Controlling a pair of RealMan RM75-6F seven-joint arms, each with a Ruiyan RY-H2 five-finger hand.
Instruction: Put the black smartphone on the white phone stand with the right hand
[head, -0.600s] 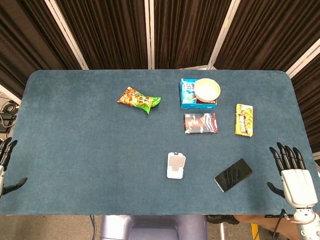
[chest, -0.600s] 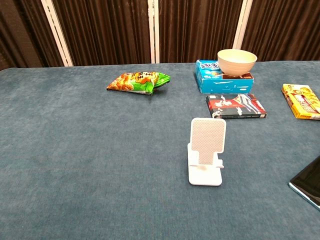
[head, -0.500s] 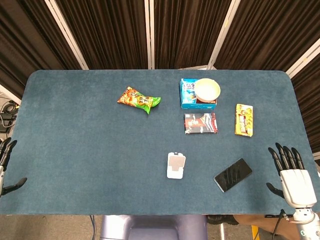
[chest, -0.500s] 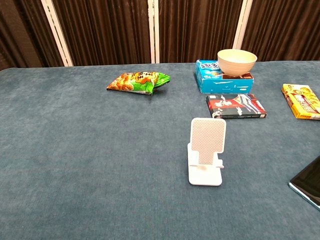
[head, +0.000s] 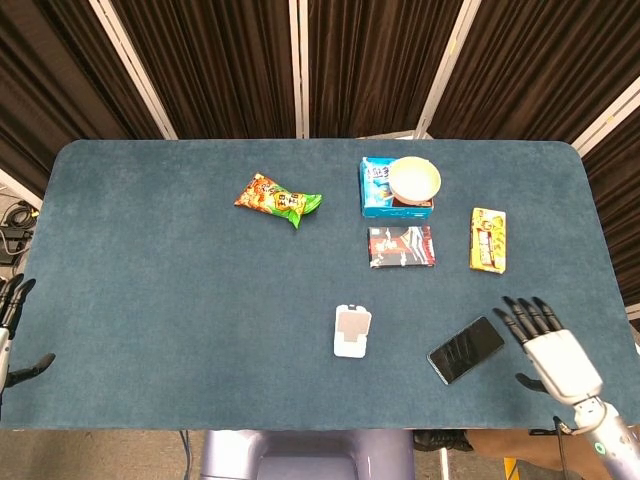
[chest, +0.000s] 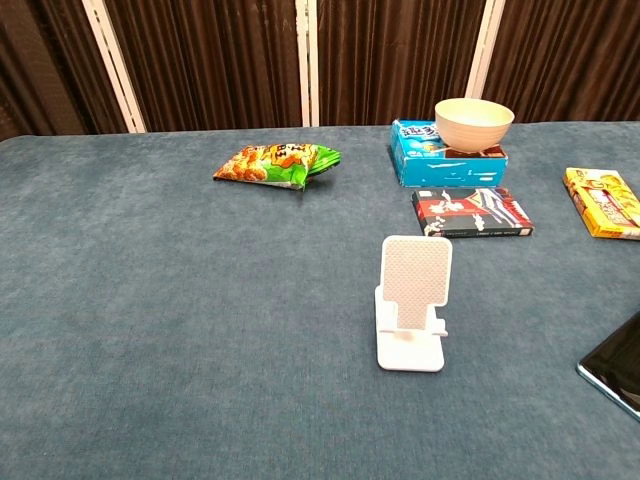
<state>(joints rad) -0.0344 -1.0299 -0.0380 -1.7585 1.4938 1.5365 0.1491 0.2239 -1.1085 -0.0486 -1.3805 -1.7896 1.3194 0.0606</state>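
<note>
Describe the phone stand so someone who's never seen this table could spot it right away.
On the blue table, look to the near edge, a little right of the middle. The phone stand stands there alone, left of the black phone. It is an all-white thing, upright with a mesh-patterned back plate, while the snack packs farther back are colourful and lie flat.

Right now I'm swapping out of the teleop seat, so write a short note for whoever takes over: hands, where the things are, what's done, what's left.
Right hand: open, fingers spread, just right of the phone, not touching it.
Left hand: open, at the table's left edge, idle.
Phone: flat on the table, near the front right, right of the stand.
Stand: upright, empty, near the front centre.
Done: nothing yet; phone not grasped.
Left: grasp the phone with the right hand, carry it left, set it on the stand.
</note>
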